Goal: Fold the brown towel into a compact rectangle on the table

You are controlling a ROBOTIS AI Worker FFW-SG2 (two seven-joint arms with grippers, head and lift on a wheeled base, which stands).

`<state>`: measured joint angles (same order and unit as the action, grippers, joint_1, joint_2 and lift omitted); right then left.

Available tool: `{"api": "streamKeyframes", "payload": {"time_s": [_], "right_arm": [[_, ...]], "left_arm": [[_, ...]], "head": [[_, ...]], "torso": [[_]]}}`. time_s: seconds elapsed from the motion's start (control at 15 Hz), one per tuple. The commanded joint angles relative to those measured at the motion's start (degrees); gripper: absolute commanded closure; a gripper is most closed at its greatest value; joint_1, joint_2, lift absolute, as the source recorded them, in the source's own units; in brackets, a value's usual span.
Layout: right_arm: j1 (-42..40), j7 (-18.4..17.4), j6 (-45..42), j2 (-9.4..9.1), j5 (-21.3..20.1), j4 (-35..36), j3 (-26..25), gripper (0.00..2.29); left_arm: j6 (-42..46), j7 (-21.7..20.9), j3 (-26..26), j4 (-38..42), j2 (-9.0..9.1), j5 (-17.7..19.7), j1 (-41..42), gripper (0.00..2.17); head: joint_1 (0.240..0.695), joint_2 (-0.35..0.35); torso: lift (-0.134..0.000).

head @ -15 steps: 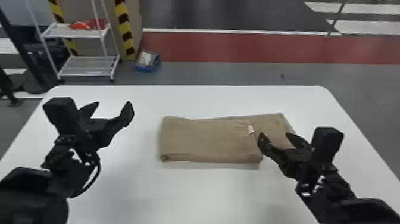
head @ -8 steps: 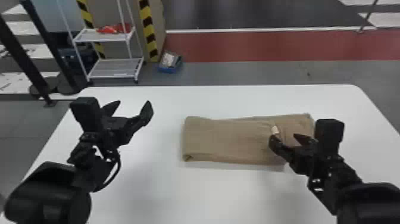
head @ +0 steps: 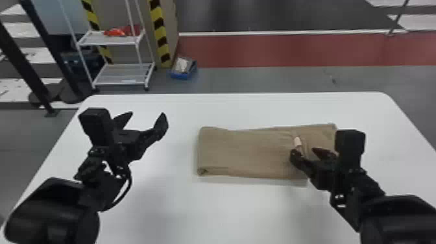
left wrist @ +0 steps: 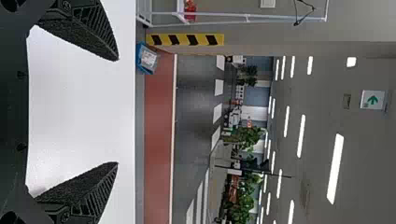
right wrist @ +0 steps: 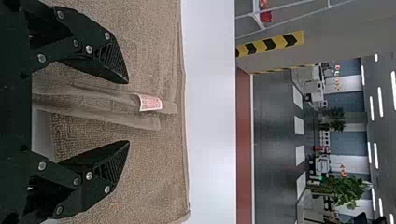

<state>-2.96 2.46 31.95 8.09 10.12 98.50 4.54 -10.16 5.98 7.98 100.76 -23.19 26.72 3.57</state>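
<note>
Towel point(head: 246, 152) | on wht tbl point(head: 227, 211) | L gripper point(head: 146, 116), R gripper point(head: 304, 151) released | rm: cart point(head: 118, 76) bhnd

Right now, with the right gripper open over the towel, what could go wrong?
The right gripper's open fingers lie either side of a rumpled edge by the label, so closing might bunch it or catch the wrong layers. The left gripper is away from the towel, so a pull could drag the whole bundle.

Brown towel point(head: 246, 152), white table point(head: 227, 211), yellow-and-black striped post point(head: 160, 32), red floor band point(head: 275, 50)
</note>
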Motion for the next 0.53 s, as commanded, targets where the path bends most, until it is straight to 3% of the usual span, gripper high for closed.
{"api": "streamKeyframes", "payload": {"time_s": [0.0,0.13,0.27,0.47], "right_arm": [[0.4,0.0,1.4,0.00,-0.3,-0.2,0.2,0.50],[0.5,0.0,1.8,0.00,-0.3,-0.2,0.4,0.50],[0.4,0.1,1.8,0.00,-0.2,-0.1,0.4,0.71],[0.1,0.2,1.2,0.00,-0.1,0.4,0.7,0.77]], "left_arm": [[0.0,0.2,-0.2,0.0,0.16,0.3,-0.1,0.09],[0.0,0.2,-0.5,0.0,0.25,0.9,-0.1,0.09],[-0.2,0.2,-0.7,0.0,0.25,1.0,-0.1,0.09],[-0.2,0.4,-0.9,-0.2,0.60,2.5,-0.1,0.09]], "head": [[0.695,0.057],[0.695,0.059],[0.695,0.062],[0.695,0.067]], "torso": [[-0.123],[-0.123],[-0.123],[-0.123]]}}
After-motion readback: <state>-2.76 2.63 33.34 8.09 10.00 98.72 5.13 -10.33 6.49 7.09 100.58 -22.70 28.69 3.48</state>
